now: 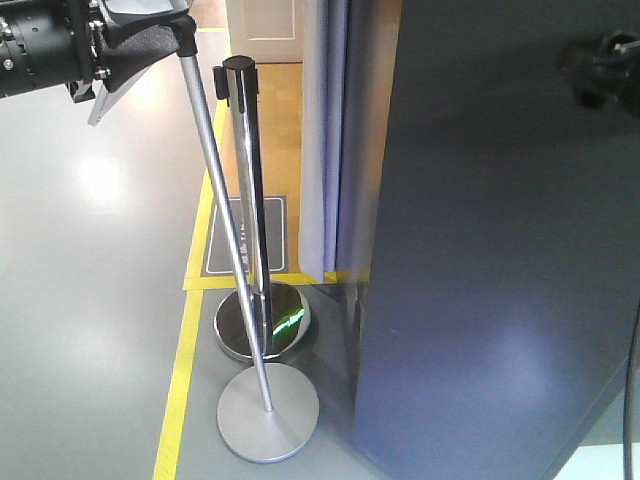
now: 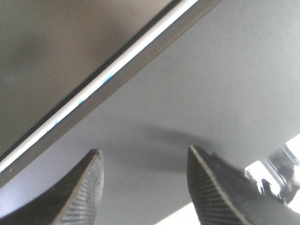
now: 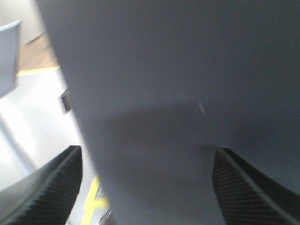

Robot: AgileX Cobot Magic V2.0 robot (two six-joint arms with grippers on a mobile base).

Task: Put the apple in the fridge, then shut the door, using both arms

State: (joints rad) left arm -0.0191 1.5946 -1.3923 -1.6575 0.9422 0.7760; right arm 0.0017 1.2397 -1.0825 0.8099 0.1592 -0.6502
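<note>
the right gripper hung close against the dark grey door and the left gripper away from it, both with fingers spread and empty, the apple unseen, so an uneven push could leave the door ajar.

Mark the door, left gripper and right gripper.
door [image 1: 500,280]: front view, dark grey outer face.
left gripper [image 2: 143,187]: left wrist view, midway between fingertips.
right gripper [image 3: 147,178]: right wrist view, midway between fingertips.
</note>
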